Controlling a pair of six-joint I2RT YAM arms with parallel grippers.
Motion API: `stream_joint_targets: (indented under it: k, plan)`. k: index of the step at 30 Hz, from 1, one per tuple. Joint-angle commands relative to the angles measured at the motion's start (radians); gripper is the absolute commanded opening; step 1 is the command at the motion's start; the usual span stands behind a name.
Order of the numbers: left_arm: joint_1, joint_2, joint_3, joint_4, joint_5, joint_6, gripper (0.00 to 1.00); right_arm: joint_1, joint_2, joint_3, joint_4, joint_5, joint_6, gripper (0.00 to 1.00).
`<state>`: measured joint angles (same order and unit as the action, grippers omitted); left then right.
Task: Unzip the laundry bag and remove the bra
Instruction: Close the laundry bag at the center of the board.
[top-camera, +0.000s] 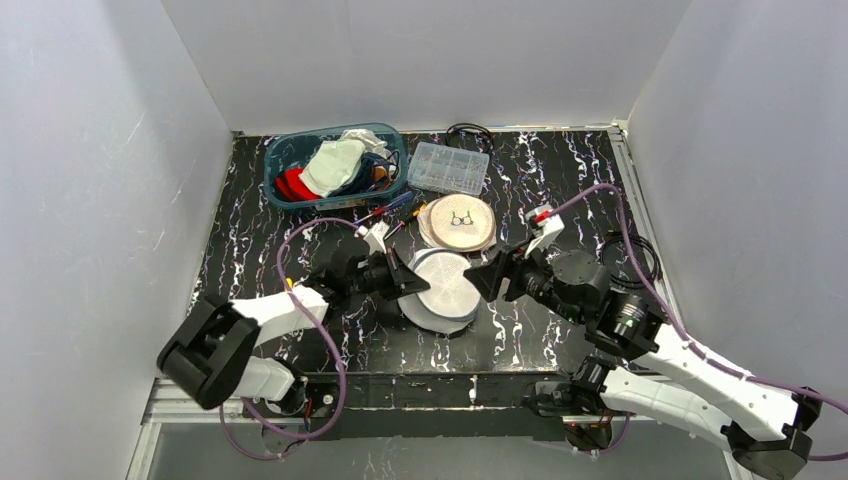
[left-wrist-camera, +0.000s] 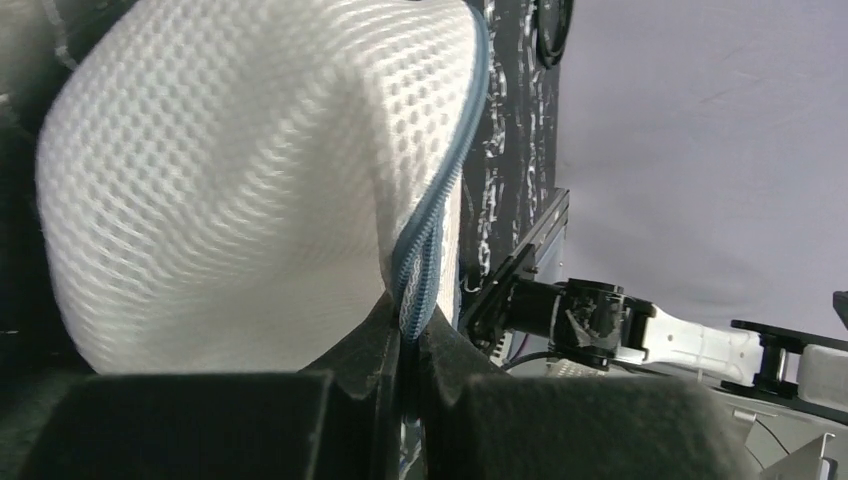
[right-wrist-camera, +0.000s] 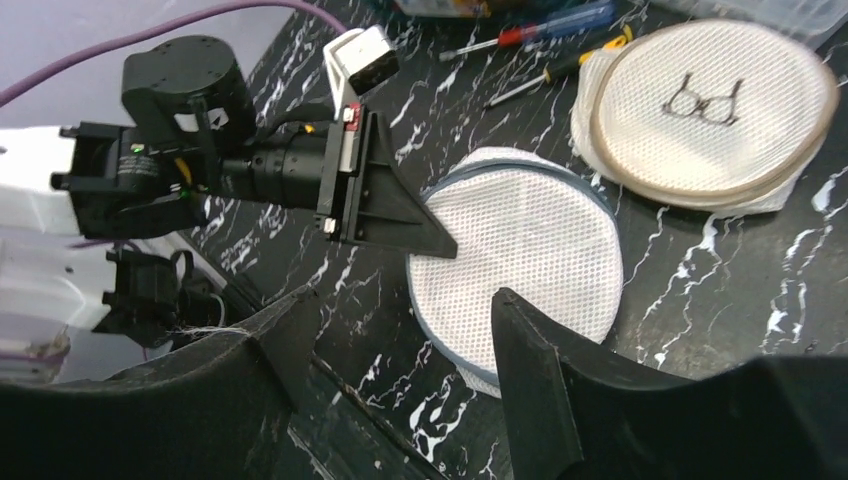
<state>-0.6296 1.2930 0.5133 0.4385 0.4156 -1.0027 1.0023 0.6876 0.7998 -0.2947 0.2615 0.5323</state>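
The laundry bag (top-camera: 447, 288), a round white mesh pouch, lies near the middle of the table (top-camera: 520, 335). The left claw (top-camera: 415, 284) meets it at the bag's 9 o'clock rim and is closed tight on that edge. In the left wrist view the blue zip band (left-wrist-camera: 425, 250) runs down the seam and vanishes between the two pinched pads. Whether they have the zip pull itself or only the band beside it cannot be told from so close.

The right claw (top-camera: 484, 279) hangs just beside the bag's 3 o'clock rim, its jaws spread wide and holding nothing. In the right wrist view the mesh disc shows in the gap between its fingers.

At the bag's 12 o'clock a second mesh pouch (top-camera: 440, 230) sits just beside it, their rims close. Screwdrivers (top-camera: 395, 207) lie at 11 o'clock. Farther back stand a blue basket (top-camera: 272, 175) heaped with cloth and a clear box (top-camera: 450, 167).

Bare black table runs from the bag's 4 o'clock round to 7 o'clock, up to the near edge. A wider open strip lies at 3 o'clock, behind the right arm, toward the side wall.
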Motion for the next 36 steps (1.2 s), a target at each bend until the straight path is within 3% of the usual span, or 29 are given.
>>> stream_joint_targets:
  k: [1,7,9,13,17,18,21,27,30,33,36]
  plan:
    - [0.045,0.081,-0.079,0.436,0.135,-0.067,0.0,-0.002,0.017,-0.078,0.146,-0.083,-0.013,0.7]
    - [0.074,0.102,-0.162,0.504,0.132,-0.06,0.0,-0.001,0.128,-0.163,0.309,-0.089,0.029,0.65]
    - [0.08,0.084,-0.203,0.503,0.117,-0.063,0.0,-0.002,0.165,-0.17,0.308,-0.005,0.063,0.62]
    - [0.082,0.024,-0.254,0.499,0.106,-0.048,0.0,-0.037,0.182,-0.22,0.296,0.104,0.098,0.8]
    - [0.082,-0.046,-0.265,0.499,0.109,-0.054,0.0,-0.185,0.177,-0.317,0.357,-0.132,0.171,0.91]
    - [0.082,-0.067,-0.265,0.499,0.11,-0.056,0.0,-0.224,0.173,-0.352,0.4,-0.202,0.199,0.97]
    - [0.083,-0.097,-0.261,0.499,0.116,-0.061,0.0,-0.309,0.172,-0.473,0.582,-0.411,0.298,0.99]
    - [0.082,-0.113,-0.249,0.499,0.124,-0.071,0.0,-0.35,0.216,-0.612,0.912,-0.529,0.479,0.98]
    - [0.082,-0.102,-0.245,0.5,0.126,-0.072,0.0,-0.35,0.265,-0.635,1.01,-0.543,0.518,0.88]
    - [0.082,-0.094,-0.246,0.5,0.128,-0.074,0.0,-0.35,0.307,-0.646,1.077,-0.545,0.54,0.6]
    - [0.082,-0.101,-0.252,0.499,0.122,-0.08,0.0,-0.352,0.3,-0.625,1.027,-0.536,0.505,0.38]
